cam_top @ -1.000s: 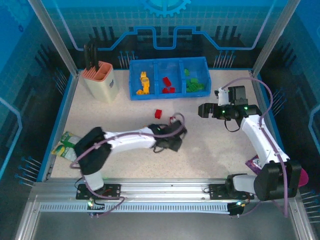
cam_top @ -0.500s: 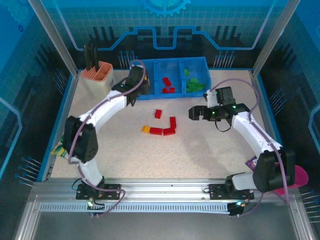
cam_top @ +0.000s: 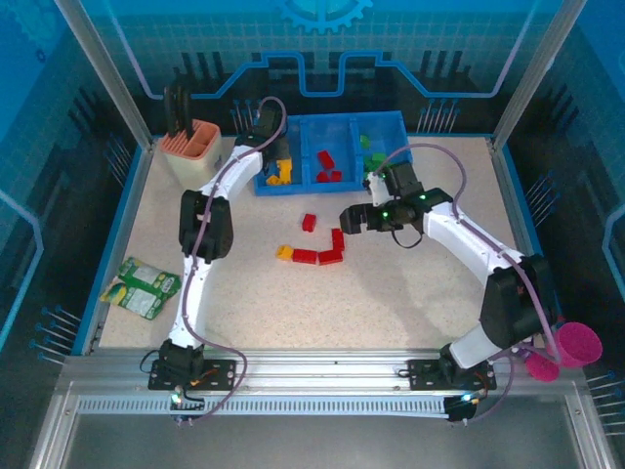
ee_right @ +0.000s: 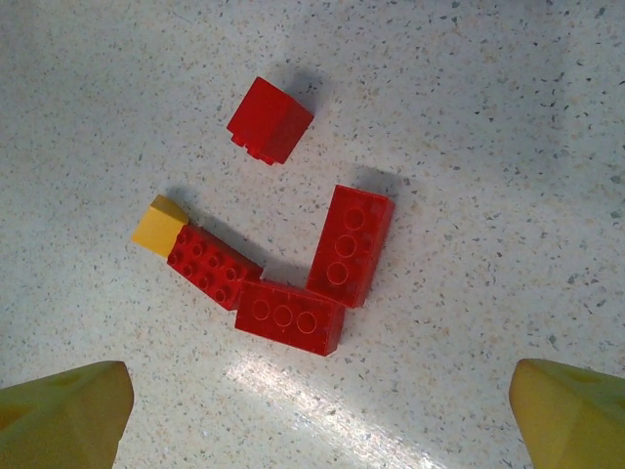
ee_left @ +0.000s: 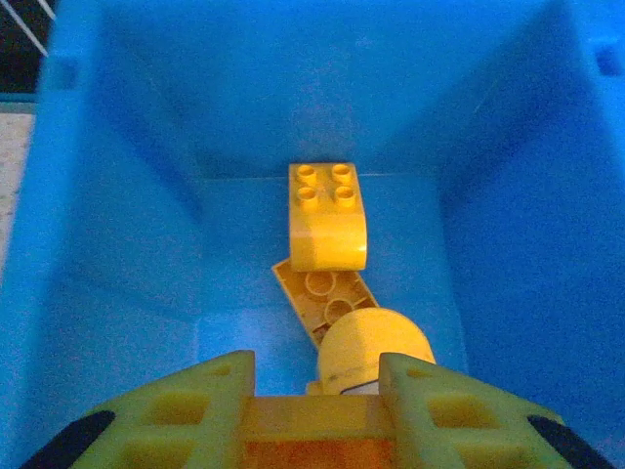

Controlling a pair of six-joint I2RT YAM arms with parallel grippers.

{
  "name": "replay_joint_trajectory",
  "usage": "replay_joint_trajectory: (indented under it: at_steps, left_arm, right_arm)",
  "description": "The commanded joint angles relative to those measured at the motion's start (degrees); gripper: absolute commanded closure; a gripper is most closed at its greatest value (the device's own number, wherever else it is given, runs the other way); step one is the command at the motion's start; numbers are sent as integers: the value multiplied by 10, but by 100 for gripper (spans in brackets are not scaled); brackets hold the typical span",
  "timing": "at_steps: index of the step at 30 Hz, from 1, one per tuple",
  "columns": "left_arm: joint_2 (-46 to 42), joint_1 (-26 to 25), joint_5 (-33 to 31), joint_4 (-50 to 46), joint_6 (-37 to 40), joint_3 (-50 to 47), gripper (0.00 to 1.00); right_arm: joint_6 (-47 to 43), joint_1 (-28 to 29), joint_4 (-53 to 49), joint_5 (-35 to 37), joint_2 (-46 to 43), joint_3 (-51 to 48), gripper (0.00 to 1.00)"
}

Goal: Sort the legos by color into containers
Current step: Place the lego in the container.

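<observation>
Four red legos on table, between right gripper open jaws

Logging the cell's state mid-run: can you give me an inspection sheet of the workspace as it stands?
Surface: speckled beige table, no spills seen.
Job's things: blue tray at the far edge, yellow bricks left, red middle, green right; four red bricks and one yellow brick loose mid-table.
Clutter: green snack packet near left, utensil holder far left, pink cup near right.
Grippers: left gripper over the tray's left compartment, jaws closed on a yellow brick; right gripper open above the loose bricks.
Cables: purple cable looped along each arm, no snag seen.
Surroundings: blue enclosure walls, aluminium rail in front.
</observation>
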Motion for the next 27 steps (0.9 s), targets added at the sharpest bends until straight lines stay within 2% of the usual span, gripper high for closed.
replay_joint_trajectory:
  at_steps: [1, 3, 6, 8, 15, 18, 27]
  left_arm:
    - [14, 3, 22, -37, 4, 50, 69]
    - [16, 3, 25, -37, 1, 49, 62]
    - [13, 3, 27, -35, 0, 42, 45]
    - [7, 3, 25, -30, 2, 31, 40]
    - [-44, 2, 45, -7, 4, -12, 36]
    - [-94, 1, 54, -7, 12, -45, 35]
    - [-359, -7, 6, 44, 72, -326, 31]
  right_arm:
    - [6, 13, -15, 12, 22, 18, 0]
    - [9, 17, -12, 14, 38, 23, 0]
    - [14, 26, -10, 28, 62, 35, 0]
    - [14, 33, -4, 39, 78, 43, 0]
    - [8, 60, -40, 95, 160, 107, 1]
    - [9, 67, -60, 123, 188, 130, 2]
    - [22, 79, -68, 138, 207, 134, 2]
